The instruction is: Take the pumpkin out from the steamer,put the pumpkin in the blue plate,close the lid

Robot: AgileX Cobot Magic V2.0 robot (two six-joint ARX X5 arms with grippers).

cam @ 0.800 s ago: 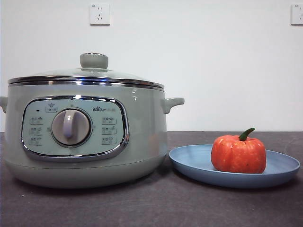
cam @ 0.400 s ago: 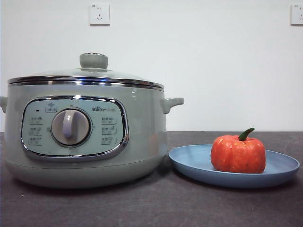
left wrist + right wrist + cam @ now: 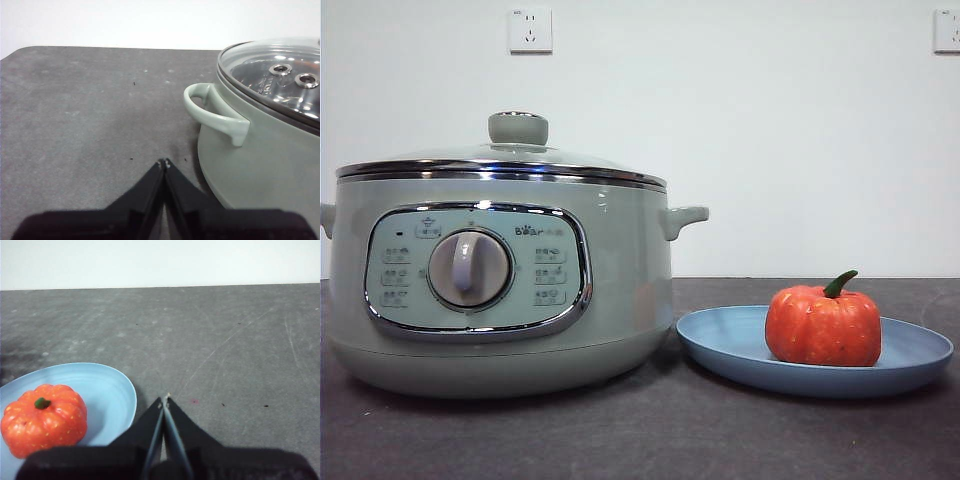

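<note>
The orange-red pumpkin (image 3: 823,325) (image 3: 44,419) sits upright on the blue plate (image 3: 910,352) (image 3: 112,390), right of the steamer (image 3: 620,290). The sage-green steamer has its glass lid (image 3: 500,160) (image 3: 280,75) seated on the rim, knob up. My left gripper (image 3: 164,162) is shut and empty, over the dark table beside the steamer's side handle (image 3: 212,112). With its jaws shut on nothing, my right gripper (image 3: 164,399) hovers over bare table just off the plate's edge. Neither arm shows in the front view.
The dark grey table (image 3: 650,430) meets a white wall carrying two sockets (image 3: 530,30). Open tabletop lies in front of the steamer and plate, and the table's rounded corner (image 3: 20,52) shows in the left wrist view.
</note>
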